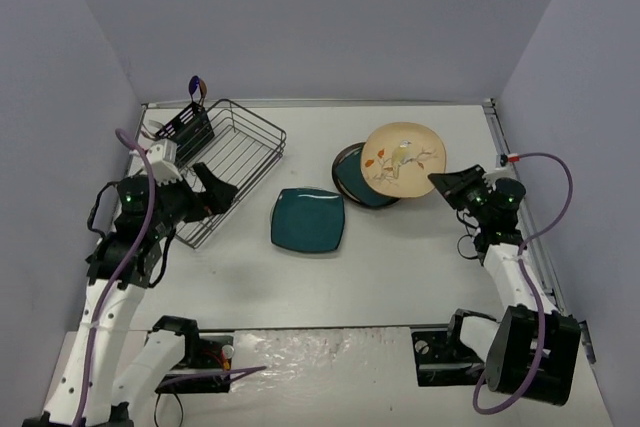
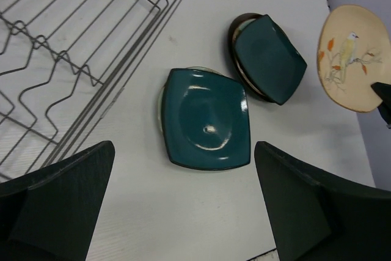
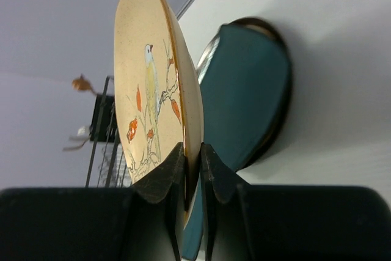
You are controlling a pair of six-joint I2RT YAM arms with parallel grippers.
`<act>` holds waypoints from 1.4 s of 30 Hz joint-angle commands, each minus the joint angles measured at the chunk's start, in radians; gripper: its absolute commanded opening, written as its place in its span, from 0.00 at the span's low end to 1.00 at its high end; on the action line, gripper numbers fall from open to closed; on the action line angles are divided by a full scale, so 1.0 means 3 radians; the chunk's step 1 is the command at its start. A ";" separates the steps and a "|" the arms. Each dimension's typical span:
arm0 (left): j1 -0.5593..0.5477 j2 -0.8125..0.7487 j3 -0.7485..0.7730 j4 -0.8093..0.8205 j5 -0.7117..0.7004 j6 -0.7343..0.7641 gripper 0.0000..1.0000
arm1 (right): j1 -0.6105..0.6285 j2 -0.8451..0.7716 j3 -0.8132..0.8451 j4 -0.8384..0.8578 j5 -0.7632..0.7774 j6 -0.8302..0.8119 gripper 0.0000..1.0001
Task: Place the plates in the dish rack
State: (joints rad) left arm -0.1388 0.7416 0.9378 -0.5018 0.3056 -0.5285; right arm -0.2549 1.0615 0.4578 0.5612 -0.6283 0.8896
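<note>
On edge in the air: the beige plate (image 1: 402, 159), with the rack (image 1: 235, 152) well off at 9 o'clock.
The right gripper (image 1: 447, 185) is clamped on the glossy plate's rim and holds it near-vertical above the teal stack (image 1: 352, 187). The wire rack lies nearer the left gripper (image 1: 218, 192), whose jaws gape wide. 1 square teal plate (image 1: 308, 221) lies flat between.

Even, bright light with soft shadows; a highlight glints on the square teal plate (image 2: 206, 120).
</note>
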 commanded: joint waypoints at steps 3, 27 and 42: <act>-0.0330 0.0405 0.0200 0.0918 0.0406 -0.0509 0.97 | 0.0658 -0.0092 0.0371 0.0947 -0.0291 0.0200 0.00; -0.1462 0.1484 0.0271 0.2056 -0.0090 -0.0903 0.79 | 0.1722 0.0276 0.0158 0.2109 -0.0040 0.0874 0.00; -0.1470 0.1396 0.0141 0.2301 -0.0019 -0.1075 0.06 | 0.1783 0.0347 0.0078 0.2341 -0.0026 0.0960 0.00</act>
State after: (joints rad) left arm -0.5700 1.1940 0.9661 0.0627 0.2663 -0.8339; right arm 0.2644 1.1770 0.4510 0.9898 -0.6252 1.1236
